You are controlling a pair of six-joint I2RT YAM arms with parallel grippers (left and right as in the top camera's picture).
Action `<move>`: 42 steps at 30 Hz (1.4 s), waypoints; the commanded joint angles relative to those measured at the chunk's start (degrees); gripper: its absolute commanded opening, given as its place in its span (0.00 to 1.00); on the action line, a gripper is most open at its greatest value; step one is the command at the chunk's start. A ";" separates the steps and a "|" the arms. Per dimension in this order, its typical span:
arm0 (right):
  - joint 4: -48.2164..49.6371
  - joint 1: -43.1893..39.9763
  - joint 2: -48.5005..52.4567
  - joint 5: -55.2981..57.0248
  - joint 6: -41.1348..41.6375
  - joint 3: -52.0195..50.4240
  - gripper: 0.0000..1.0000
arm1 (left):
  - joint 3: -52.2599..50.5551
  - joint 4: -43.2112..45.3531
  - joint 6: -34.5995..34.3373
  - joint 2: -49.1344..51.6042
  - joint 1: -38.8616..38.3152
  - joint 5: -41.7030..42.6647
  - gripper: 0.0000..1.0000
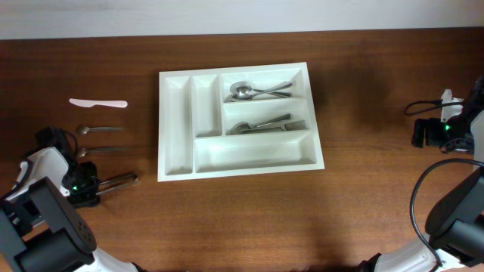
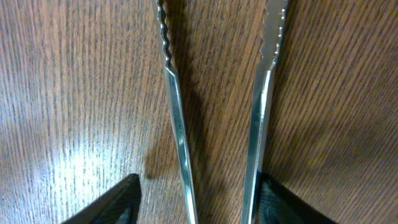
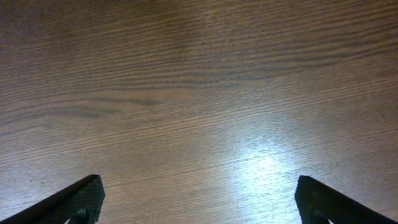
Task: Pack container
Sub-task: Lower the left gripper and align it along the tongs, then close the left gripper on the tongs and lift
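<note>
The white container [image 1: 175, 128] lies mid-table, with spoons [image 1: 257, 91] in its top crosswise compartment and forks [image 1: 268, 125] in the one below. Metal tongs [image 1: 119, 180] lie on the wood at the near left. My left gripper [image 1: 94, 187] straddles their handle end. In the left wrist view both arms of the tongs [image 2: 177, 106] run between the fingers of the left gripper [image 2: 199, 199]. The right finger [image 2: 280, 205] touches one arm. The left finger [image 2: 118, 202] stands apart from the other. My right gripper [image 1: 423, 132] [image 3: 199, 199] is open over bare wood at the far right.
A white plastic knife [image 1: 98, 103] and two metal spoons [image 1: 102, 130] [image 1: 106, 150] lie on the table left of the container, beyond the tongs. The container's two upright compartments and its bottom crosswise one hold nothing. Cables hang at the right edge.
</note>
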 commanded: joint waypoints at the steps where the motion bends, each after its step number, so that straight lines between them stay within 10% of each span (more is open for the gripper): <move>1: 0.17 -0.04 -0.63 0.48 0.44 0.04 0.99 | -0.50 0.11 -0.15 0.63 -0.02 -0.92 0.47; 16: 0.17 -0.04 -0.63 0.48 0.44 0.04 0.99 | -0.50 0.11 -0.13 0.63 -0.02 -0.87 0.02; 42: 0.17 -0.04 -0.63 0.48 0.44 0.04 0.99 | 17.51 -1.40 12.39 -7.45 -3.26 16.15 0.02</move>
